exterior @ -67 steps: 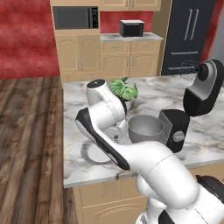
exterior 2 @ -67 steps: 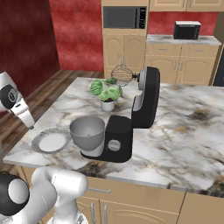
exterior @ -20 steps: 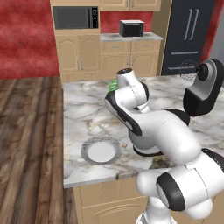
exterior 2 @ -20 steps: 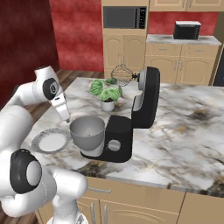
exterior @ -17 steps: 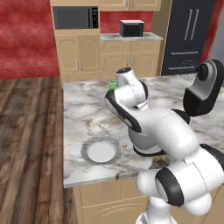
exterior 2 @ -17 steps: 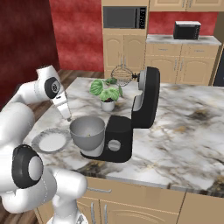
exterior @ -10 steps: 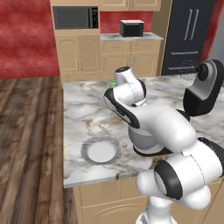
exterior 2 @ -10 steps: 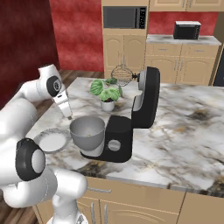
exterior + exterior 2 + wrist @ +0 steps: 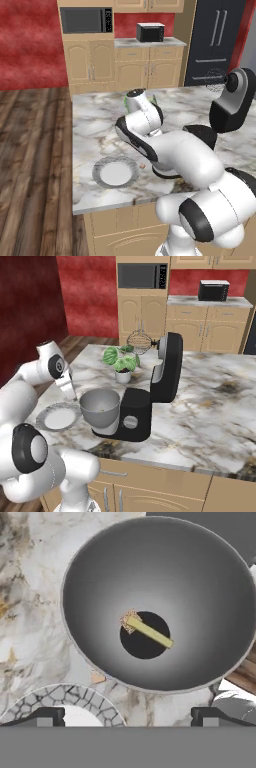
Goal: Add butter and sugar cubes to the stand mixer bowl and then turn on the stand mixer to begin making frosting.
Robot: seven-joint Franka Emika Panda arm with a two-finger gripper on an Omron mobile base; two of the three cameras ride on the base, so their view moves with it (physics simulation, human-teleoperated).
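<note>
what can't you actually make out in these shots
- Left base view: the stand mixer bowl is hidden behind the arm.
- Hand view: the plate is cut off by the bottom edge.
- Right base view: the bowl's contents are too small to identify.

White arm is folded forward from base, elbow raised, wrist bent down. Gripper is pointed straight down; jaws are spread wide, nothing is held between them. In hand view, dark fingertips are seen at 7 and 5 o'clock.
</note>
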